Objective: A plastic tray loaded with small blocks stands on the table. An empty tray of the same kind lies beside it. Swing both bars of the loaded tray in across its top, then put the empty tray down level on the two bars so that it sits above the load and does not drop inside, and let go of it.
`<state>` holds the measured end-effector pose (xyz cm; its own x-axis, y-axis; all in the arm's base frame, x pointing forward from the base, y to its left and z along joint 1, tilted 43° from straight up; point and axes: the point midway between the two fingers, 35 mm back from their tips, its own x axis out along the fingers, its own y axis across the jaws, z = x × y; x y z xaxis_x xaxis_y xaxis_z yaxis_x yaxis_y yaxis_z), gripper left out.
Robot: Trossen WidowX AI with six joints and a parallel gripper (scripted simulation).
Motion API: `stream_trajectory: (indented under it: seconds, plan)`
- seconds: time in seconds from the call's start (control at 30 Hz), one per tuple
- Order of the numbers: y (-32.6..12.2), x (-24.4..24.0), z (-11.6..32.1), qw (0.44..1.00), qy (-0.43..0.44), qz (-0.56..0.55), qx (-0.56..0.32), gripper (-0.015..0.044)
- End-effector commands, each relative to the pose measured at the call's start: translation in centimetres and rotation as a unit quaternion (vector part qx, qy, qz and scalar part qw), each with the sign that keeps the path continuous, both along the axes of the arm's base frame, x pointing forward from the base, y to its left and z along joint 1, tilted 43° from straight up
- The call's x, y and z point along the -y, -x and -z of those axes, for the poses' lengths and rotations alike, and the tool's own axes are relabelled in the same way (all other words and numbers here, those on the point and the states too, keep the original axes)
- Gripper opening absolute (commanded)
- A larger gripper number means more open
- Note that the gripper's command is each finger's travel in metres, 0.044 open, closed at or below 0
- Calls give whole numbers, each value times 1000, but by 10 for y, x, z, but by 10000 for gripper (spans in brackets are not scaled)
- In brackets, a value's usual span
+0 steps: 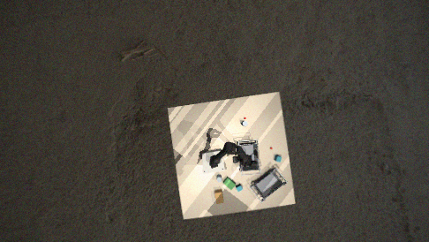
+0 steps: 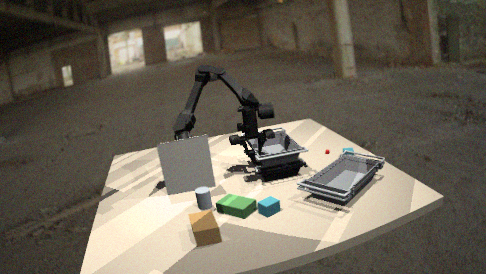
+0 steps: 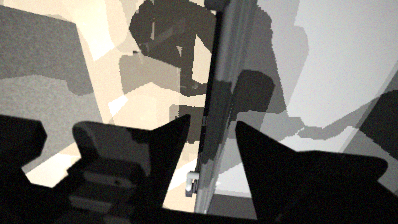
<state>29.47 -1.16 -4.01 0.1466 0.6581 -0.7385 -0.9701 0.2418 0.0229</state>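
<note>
A grey tray point(image 1: 257, 152) point(image 2: 282, 159) sits upright and looks level on top of a dark lower tray point(image 2: 280, 171), whose load is hidden. Whether its wire bars lie under the upper tray cannot be made out. My gripper point(image 2: 256, 154) point(image 3: 213, 122) points down at the upper tray's side wall nearest the arm's base. It is open: one finger is inside the tray, one outside, with gaps beside the wall in the wrist view. Another grey tray point(image 1: 265, 196) point(image 2: 325, 196) stands apart at the right, with wire pieces at its ends and no blocks seen inside.
A grey panel point(image 2: 186, 165) stands by the arm's base. Nearby are a grey cylinder point(image 1: 219, 177) point(image 2: 203, 198), a green block point(image 1: 229, 183) point(image 2: 236, 205), a blue block point(image 1: 238, 187) point(image 2: 269, 206) and an orange block point(image 1: 219, 196) point(image 2: 205, 228). Another blue block point(image 1: 277, 157) lies behind the right tray.
</note>
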Motion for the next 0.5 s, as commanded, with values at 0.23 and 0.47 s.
stream_trajectory:
  seconds: [0.23, 0.47]
  plan:
    - [1, 0, 0, 1000, 0, 0, -2, 367]
    - [0, 0, 0, 1000, 0, 0, 0, 440]
